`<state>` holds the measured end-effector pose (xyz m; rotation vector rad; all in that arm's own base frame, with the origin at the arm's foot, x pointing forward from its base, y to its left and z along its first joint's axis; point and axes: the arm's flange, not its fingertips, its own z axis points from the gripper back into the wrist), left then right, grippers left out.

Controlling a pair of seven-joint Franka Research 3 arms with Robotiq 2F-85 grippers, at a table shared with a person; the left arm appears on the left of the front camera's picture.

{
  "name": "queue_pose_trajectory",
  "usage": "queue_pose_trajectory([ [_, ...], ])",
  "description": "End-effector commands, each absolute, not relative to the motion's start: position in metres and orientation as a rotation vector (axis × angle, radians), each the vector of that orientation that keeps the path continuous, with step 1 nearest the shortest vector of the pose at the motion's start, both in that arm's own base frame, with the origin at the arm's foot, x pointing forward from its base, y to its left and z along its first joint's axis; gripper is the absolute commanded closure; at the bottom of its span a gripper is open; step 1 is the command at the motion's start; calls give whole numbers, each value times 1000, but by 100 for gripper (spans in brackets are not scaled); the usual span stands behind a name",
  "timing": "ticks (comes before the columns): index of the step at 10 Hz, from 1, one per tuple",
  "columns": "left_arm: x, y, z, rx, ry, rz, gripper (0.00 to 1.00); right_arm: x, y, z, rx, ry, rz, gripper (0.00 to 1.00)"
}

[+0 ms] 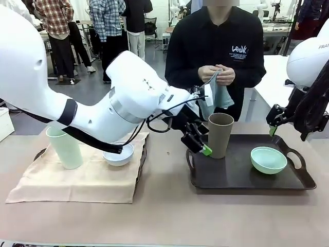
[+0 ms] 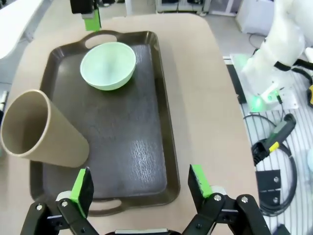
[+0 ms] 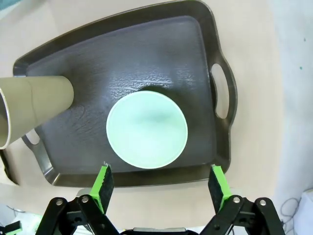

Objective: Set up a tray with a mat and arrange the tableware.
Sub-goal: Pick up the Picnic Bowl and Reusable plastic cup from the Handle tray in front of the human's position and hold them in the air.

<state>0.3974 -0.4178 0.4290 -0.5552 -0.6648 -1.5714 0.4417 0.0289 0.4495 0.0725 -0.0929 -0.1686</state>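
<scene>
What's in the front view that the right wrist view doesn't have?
Front: a person holding a cloth, plus a green cup and white bowl on a mat. Right wrist: both green pads of the open right gripper, seen from behind. Shared: the tray, with the brown cup and mint bowl on it.

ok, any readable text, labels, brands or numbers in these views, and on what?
"FRA", cut off by the picture's edge: on the white casing of the right arm.
"leak", roughly, in stylised white script: on the chest of the person's black shirt; the small line under it is too small to read.
No print visible on the tray, taupe cup, pale green cup, white bowl or mint bowl.
</scene>
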Motion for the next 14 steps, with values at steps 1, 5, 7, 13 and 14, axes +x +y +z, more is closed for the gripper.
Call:
queue_pose_trajectory([
  [1, 390, -404, 437, -583, -641, -1555, 0, 441, 29, 452, 60, -100, -164, 0],
  [5, 462, -421, 411, -559, -735, -1483, 0, 441, 29, 452, 60, -100, -164, 0],
  [7, 502, -421, 405, -509, -781, -1444, 0, 441, 29, 452, 60, -100, -164, 0],
  [13, 520, -407, 406, -531, -773, -1422, 0, 457, 29, 444, 43, -130, -176, 0],
  [14, 523, -404, 403, -577, -773, -1414, 0, 463, 27, 432, 28, -95, -188, 0],
])
